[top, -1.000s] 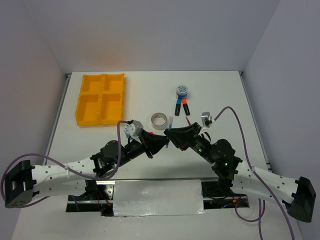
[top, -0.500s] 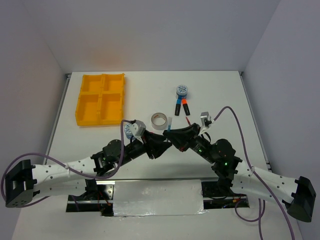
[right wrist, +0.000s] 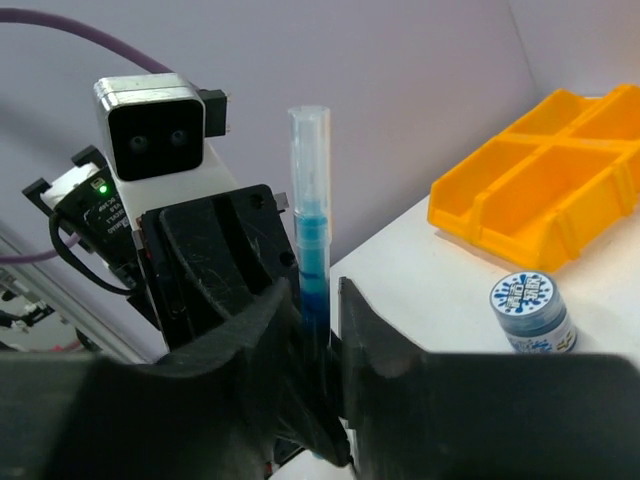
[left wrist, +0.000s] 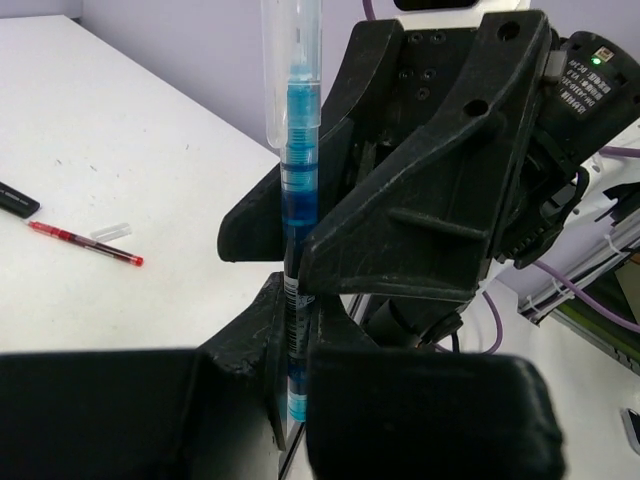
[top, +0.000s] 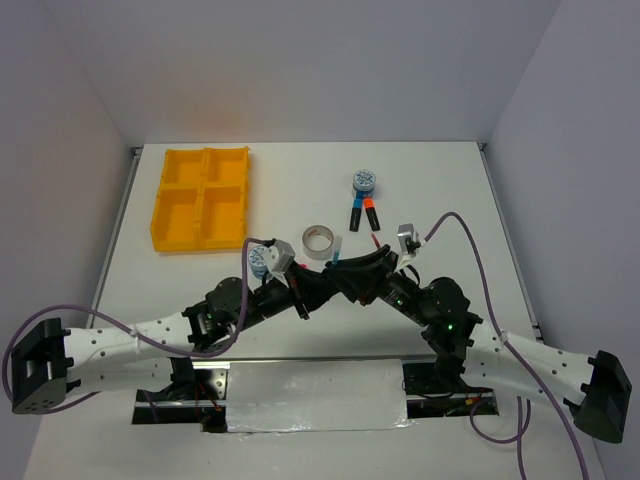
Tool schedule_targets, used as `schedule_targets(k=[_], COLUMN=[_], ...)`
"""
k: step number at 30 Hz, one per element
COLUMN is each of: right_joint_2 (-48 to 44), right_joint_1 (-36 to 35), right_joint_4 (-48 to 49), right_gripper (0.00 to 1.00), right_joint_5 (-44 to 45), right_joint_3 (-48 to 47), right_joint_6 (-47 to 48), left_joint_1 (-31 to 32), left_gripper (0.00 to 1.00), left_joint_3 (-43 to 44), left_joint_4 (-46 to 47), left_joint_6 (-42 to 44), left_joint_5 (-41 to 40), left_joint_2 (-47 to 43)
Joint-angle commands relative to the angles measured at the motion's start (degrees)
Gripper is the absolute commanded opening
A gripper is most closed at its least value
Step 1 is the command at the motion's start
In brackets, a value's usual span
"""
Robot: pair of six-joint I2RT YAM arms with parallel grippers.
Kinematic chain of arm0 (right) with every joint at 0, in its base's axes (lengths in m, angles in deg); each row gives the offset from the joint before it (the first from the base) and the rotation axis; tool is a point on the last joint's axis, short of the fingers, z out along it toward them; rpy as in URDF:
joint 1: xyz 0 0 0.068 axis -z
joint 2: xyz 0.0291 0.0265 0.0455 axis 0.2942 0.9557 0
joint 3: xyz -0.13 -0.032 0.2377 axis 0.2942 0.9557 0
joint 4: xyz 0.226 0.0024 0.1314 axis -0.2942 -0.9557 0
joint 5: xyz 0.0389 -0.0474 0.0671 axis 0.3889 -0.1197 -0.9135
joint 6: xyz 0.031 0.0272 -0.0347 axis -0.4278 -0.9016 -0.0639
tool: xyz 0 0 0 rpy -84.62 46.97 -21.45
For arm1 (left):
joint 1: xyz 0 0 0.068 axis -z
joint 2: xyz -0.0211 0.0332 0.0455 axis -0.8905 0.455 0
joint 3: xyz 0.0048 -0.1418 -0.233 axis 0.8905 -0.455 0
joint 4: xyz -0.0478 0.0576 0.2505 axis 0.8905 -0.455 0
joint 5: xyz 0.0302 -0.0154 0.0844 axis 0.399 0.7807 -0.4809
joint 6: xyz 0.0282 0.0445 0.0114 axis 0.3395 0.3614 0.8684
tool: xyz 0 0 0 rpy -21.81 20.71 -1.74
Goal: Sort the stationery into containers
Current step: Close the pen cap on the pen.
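The teal pen (left wrist: 300, 150) stands upright between both grippers, which meet above the table's near middle. My left gripper (left wrist: 295, 340) is shut on its lower part; it also shows in the top view (top: 322, 284). My right gripper (right wrist: 318, 300) surrounds the same pen (right wrist: 310, 230) with its jaws slightly apart and a small gap on one side; it is in the top view (top: 347, 271) too. The yellow tray (top: 202, 198) lies at the far left. The red pen (left wrist: 85, 243) lies on the table.
A silver-grey tape ring (top: 319, 240) lies just beyond the grippers. One blue-white tape roll (top: 364, 182) sits just right of centre, another (right wrist: 530, 310) beside the left wrist. Blue-capped (top: 355, 215) and orange-capped (top: 370, 214) highlighters lie side by side.
My left gripper has closed on the teal pen. The right arm has hardly moved.
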Motion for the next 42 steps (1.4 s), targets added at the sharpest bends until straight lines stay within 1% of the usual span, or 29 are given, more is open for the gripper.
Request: schedule_targets(k=[1,4,6,7,10,13,18,19,20,24,25,26,27,29,30,31,32,37,42], right_joint_2=[-1.6,-2.5,-3.1,-3.2,-3.1,-2.2,0.1,0.7,0.7,0.3,0.2,0.2,0.2,0.3,0.4,0.5,0.5,1.9,4.0], right_joint_1=[-0.4,-0.5,-0.4,-0.4,-0.3,-0.2,-0.2,-0.2,-0.2,-0.2,-0.2,-0.3,-0.2,-0.2,-0.2,-0.2,-0.3,-0.2,-0.3], right_joint_4=[-0.6,-4.7,-7.2,-8.1,-11.4,-12.7,-15.6,-16.4,-16.4,-16.0,-16.2,-16.3,-16.3,-16.2,-15.9,-15.8,-15.6,-12.5,-9.8], right_gripper=[0.41,0.48,0.55,0.56,0.57,0.58,0.56,0.54,0.54,0.41,0.35,0.31,0.25,0.16,0.06,0.02,0.0,0.0,0.0], right_joint_5=[-1.3,-0.5,-0.2,0.1,0.2,-1.1,0.1,0.6,0.7,0.5,0.5,0.3,0.2,0.1,0.0,-0.1,-0.4,-2.7,-4.7], right_joint_3=[-2.7,-5.1,-6.1,-7.3,-9.7,-12.1,-15.2,-15.6,-15.6,-15.4,-15.5,-15.5,-15.3,-14.9,-14.7,-14.6,-14.2,-11.8,-7.1], right_joint_6=[1.5,2.6,3.7,4.7,6.3,7.2,6.8,6.6,6.8,6.6,6.5,6.5,6.5,6.3,6.1,5.9,5.8,4.8,4.3], left_joint_1=[-0.3,-0.3,-0.2,-0.2,-0.3,-0.2,-0.2,-0.3,-0.2,-0.3,-0.3,-0.3,-0.3,-0.3,-0.2,-0.3,-0.3,-0.2,-0.3], left_gripper=[0.0,0.0,0.0,0.0,0.0,0.0,0.0,0.0,0.0,0.0,0.0,0.0,0.0,0.0,0.0,0.0,0.0,0.0,0.0], left_joint_3=[0.4,-1.1,-1.7,-2.0,-2.1,-2.2,-3.3,-3.2,-3.2,-3.1,-3.1,-3.2,-3.3,-3.3,-3.3,-3.2,-3.0,-1.0,6.1], left_joint_4=[3.0,3.3,3.4,3.4,2.7,1.5,1.6,1.4,1.1,0.4,0.4,0.4,0.4,0.7,0.7,0.8,0.8,-0.8,-5.0], left_joint_6=[1.9,1.6,1.5,1.8,2.1,2.4,2.8,3.0,3.0,3.5,3.5,3.5,3.6,3.6,3.5,3.5,3.6,4.9,9.4], left_joint_5=[2.0,2.6,3.8,4.4,6.9,8.3,9.2,9.7,9.8,9.9,9.8,9.6,9.5,9.4,9.4,9.4,9.3,9.1,9.4], left_joint_2=[-2.0,-2.8,-3.0,-3.0,-2.7,-2.4,-3.7,-4.0,-4.1,-4.3,-4.4,-4.4,-4.4,-4.6,-4.6,-4.5,-4.5,-4.3,-4.8])
